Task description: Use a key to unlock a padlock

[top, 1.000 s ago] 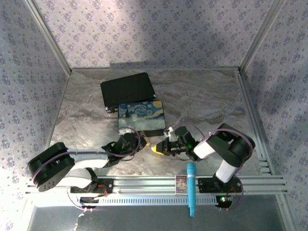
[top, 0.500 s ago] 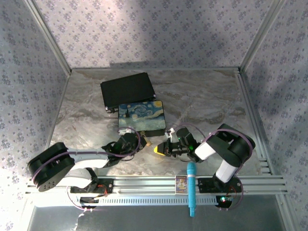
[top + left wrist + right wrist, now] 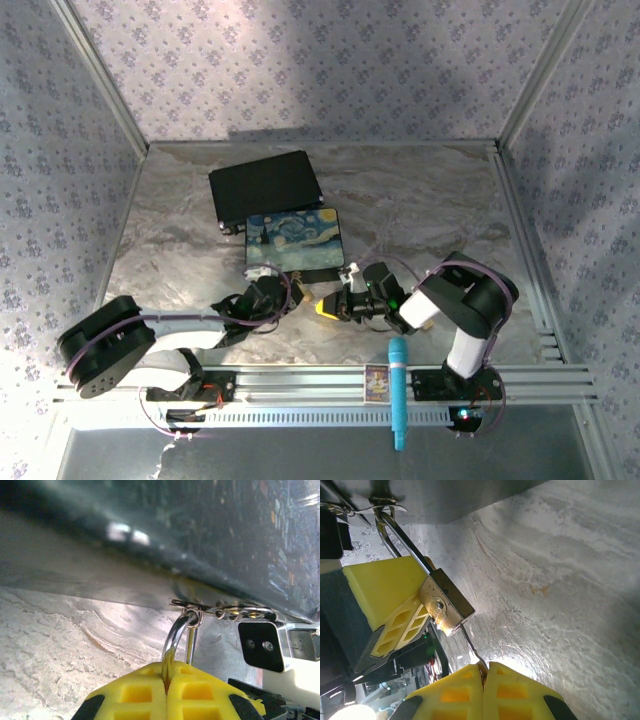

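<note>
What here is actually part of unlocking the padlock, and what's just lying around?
Part of the job:
- padlock
- key, pinched in the right claw
- left claw, pinching the padlock's shackle
- starry-night box, whose clasp the padlock hangs from

Just lying about:
- black case
- teal marker on the near rail

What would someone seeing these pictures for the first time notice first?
The brass padlock, centre-left in the right wrist view, is clamped by the yellow left tool, while the right tool pinches a key whose tip meets the lock's base. From above, the starry-night box stands out just behind both tools.
</note>
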### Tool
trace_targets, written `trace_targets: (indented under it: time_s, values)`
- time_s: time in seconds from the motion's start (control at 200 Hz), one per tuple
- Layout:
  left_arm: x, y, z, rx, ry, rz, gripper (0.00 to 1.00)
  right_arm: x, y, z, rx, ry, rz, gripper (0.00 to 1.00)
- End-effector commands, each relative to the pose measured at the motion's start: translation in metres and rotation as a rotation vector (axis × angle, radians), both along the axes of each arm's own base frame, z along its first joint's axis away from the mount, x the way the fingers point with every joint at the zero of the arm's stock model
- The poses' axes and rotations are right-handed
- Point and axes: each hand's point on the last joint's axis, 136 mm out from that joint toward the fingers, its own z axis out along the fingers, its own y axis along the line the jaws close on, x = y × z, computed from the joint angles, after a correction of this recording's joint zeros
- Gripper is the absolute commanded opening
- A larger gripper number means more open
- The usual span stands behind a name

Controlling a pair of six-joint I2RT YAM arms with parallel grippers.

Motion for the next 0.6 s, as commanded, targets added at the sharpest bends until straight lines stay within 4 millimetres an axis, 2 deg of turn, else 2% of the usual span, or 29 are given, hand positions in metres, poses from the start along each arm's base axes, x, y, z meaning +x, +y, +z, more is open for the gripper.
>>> trace_targets:
  time_s: [0.0, 0.245, 0.42, 0.595]
  values:
    - [-0.007, -0.021, 0.017, -0.086, -0.002, -0.054, 0.0, 0.018, 0.01, 0.022, 0.077, -0.069, -0.023, 0.0]
    - [-0.014, -0.025, 0.016, -0.095, 0.024, -0.082, 0.0, 0.027, 0.004, 0.015, 0.027, -0.088, -0.08, 0.0]
    - [-0.018, -0.032, 0.016, -0.097, 0.022, -0.114, 0.0, 0.03, 0.009, 0.022, 0.057, -0.099, -0.05, 0.0]
    - [-0.022, -0.036, 0.018, -0.099, 0.011, -0.156, 0.0, 0.034, -0.005, 0.019, 0.06, -0.07, -0.028, 0.0]
